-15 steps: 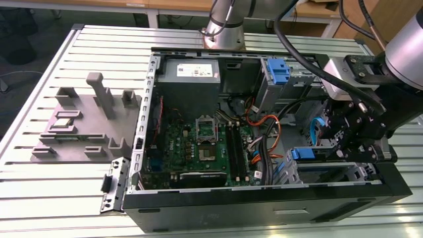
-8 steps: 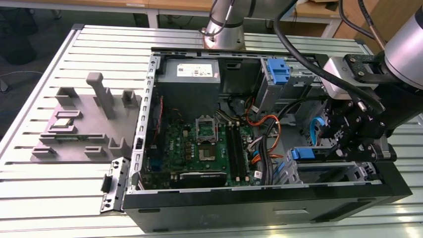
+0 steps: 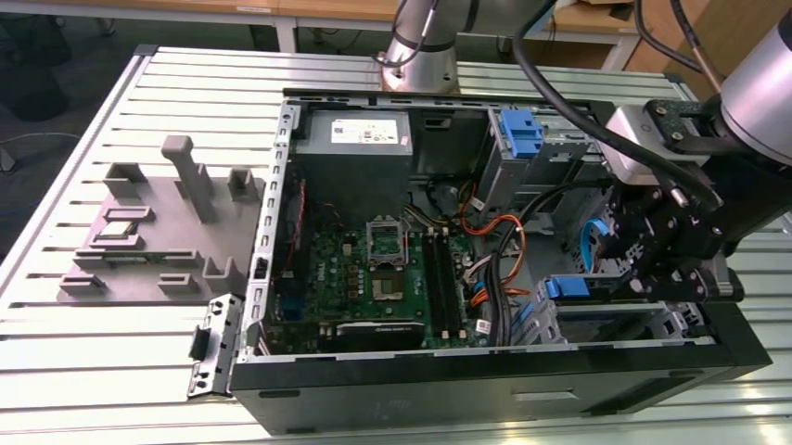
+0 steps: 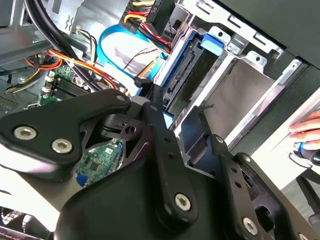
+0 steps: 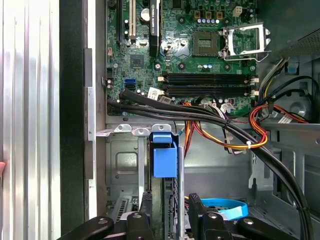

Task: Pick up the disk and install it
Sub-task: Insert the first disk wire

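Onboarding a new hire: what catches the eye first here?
The open computer case, green motherboard exposed, lies on a slatted metal table. At the exterior view's right the black end effector sits down in the drive bay. In the first wrist view the disk, blue-railed, stands edge-on right by it.
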